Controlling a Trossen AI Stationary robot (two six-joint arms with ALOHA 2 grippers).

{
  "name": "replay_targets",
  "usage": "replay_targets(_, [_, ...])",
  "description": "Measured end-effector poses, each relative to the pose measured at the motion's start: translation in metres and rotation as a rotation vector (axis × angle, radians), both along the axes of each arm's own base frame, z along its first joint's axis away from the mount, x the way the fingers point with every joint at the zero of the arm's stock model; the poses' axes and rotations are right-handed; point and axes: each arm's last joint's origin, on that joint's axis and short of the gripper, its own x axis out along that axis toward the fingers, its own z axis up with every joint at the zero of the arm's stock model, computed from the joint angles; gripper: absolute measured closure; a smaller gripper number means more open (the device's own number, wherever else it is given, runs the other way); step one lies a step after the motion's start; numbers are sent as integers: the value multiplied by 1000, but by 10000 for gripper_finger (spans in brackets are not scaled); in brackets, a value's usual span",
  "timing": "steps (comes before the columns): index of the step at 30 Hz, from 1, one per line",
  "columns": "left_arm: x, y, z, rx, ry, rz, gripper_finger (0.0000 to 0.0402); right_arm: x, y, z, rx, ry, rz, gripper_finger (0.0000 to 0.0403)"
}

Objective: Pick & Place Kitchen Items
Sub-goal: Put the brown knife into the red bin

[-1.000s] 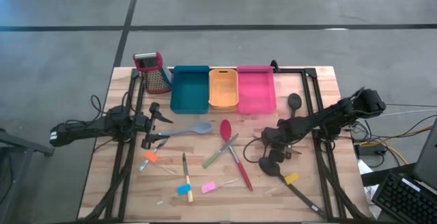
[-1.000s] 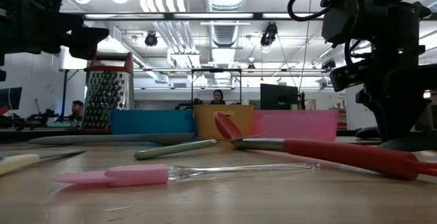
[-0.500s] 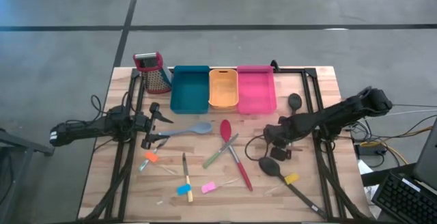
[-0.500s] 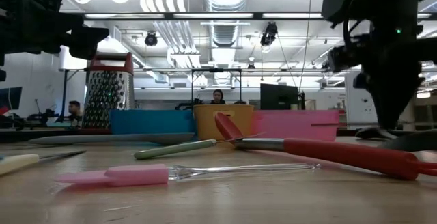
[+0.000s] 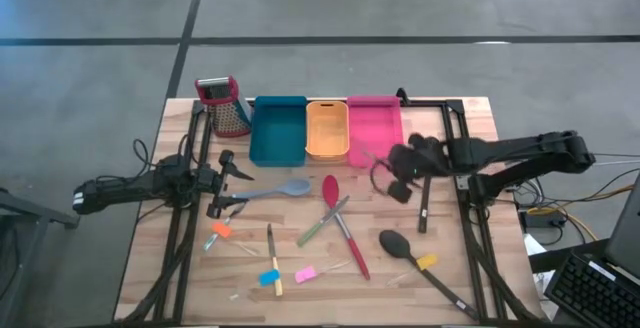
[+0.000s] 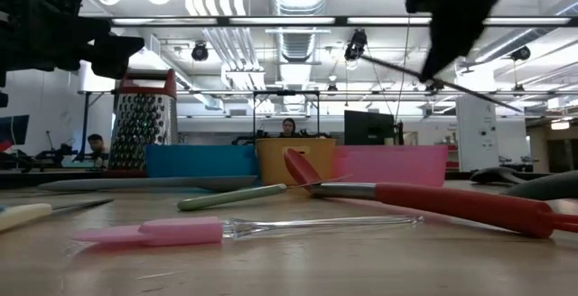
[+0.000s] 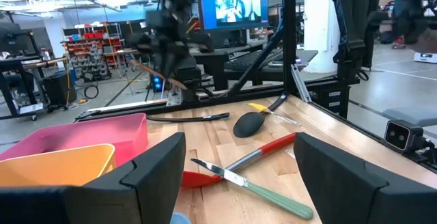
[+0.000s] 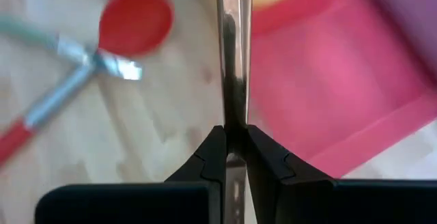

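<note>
My right gripper (image 5: 400, 180) hangs high over the table's right half, next to the pink bin, shut on a slim metal tool (image 6: 388, 64). On the wood below lie a black spoon (image 5: 400, 246), a dark handle (image 5: 423, 208), a red spoon (image 5: 345, 230), a green-handled tool (image 5: 320, 226), a grey-blue spoon (image 5: 285, 188) and small coloured pieces (image 5: 305, 274). My left gripper (image 5: 222, 183) waits open and level at the table's left. The grey-blue spoon's handle end lies just in front of it. My right gripper pinches the tool's thin shaft (image 8: 234, 118) between its two fingers, about midway along the length that shows. The fingers slant down from the table's right side and lie across the shaft. The tool is lifted clear and tilted, its left end higher than its right end (image 6: 492, 93).
A teal bin (image 5: 278, 128), an orange bin (image 5: 327, 128) and a pink bin (image 5: 375, 130) stand in a row at the far edge, with a metal grater (image 5: 225, 106) to their left. Dark frame rails (image 5: 470, 238) run along the table's sides.
My right gripper has risen from low over the table beside the black spoon. It has gone toward the far edge and the pink bin and tipped less steeply. The slim tool has come up with it, clear of the table.
</note>
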Motion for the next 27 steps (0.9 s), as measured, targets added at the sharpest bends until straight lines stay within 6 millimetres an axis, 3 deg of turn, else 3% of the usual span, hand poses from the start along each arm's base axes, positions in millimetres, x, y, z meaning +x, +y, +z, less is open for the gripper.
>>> replay_targets(7, [0,0,0,0,0,0,124,20,-53,30,-67,-57,-124,379])
replay_targets(13, [0,0,0,0,0,0,124,36,-99,39,-57,-64,-244,379])
replay_targets(18, [0,0,0,0,0,0,124,51,-137,25,42,-37,-266,379])
replay_targets(27, [0,0,0,0,0,0,124,61,-193,-24,186,76,-347,379])
